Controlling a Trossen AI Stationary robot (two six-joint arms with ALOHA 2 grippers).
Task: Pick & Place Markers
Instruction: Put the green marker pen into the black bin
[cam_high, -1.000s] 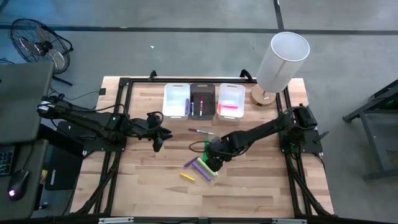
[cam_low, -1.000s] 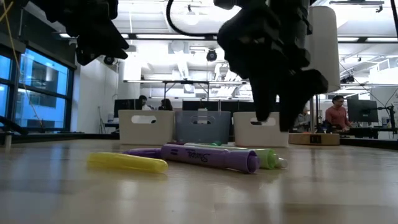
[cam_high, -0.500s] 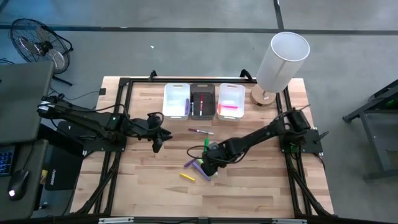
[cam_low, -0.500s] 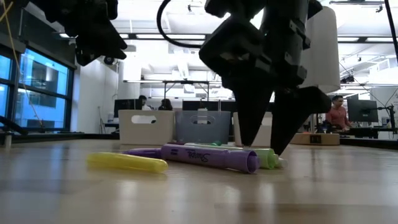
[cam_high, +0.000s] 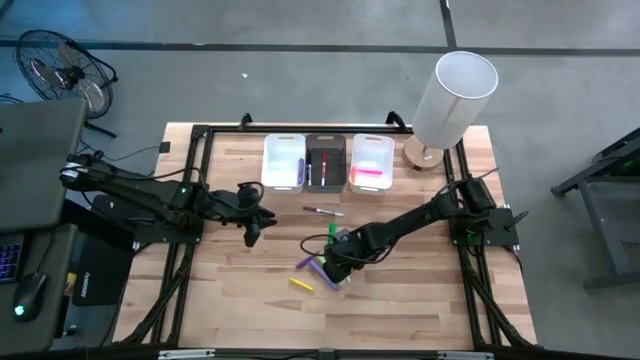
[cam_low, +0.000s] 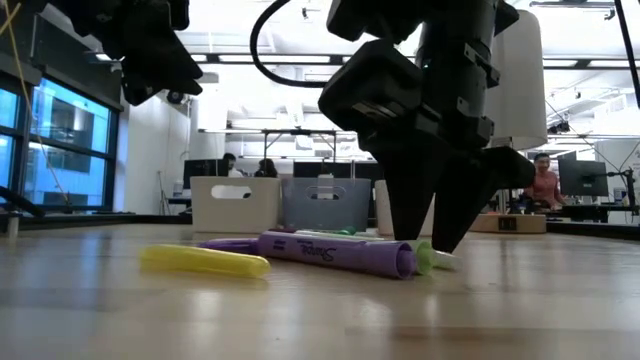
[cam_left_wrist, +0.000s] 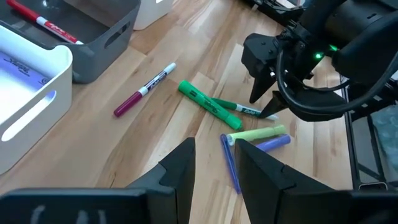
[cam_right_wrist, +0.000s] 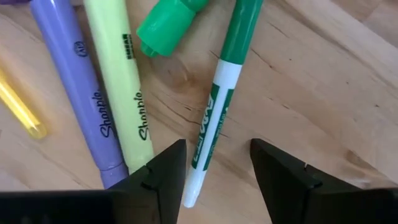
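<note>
- The right gripper (cam_high: 336, 268) is lowered over a cluster of markers at the middle of the table (cam_high: 420, 300). Its fingers are parted and grasp nothing.
- In the right wrist view, the two fingertips (cam_right_wrist: 163, 167) stand on either side of the white end of a slim green marker (cam_right_wrist: 217, 99). The marker lies in the gap between them, with the tip close to one finger.
- Next to the green marker lie a pale yellow-green highlighter (cam_right_wrist: 118, 81) and a purple highlighter (cam_right_wrist: 74, 87), parallel and touching. A thick green highlighter (cam_right_wrist: 166, 22) lies just beside the green marker's far end.
- A yellow highlighter (cam_high: 301, 284) lies on the wood near the cluster, apart from it.
- In the low view, the right gripper's fingers reach down to table level just behind the purple highlighter (cam_low: 335, 252).
- A slim marker with a dark red cap (cam_high: 322, 211) lies alone between the cluster and the bins.
- Three bins stand in a row at the far edge: a white bin (cam_high: 284, 162), a dark bin (cam_high: 326, 162) and another white bin (cam_high: 371, 163) holding a pink marker (cam_high: 368, 172).
- The left gripper (cam_high: 254, 232) waits above the table's left half, well apart from the cluster, fingers parted and empty.
</note>
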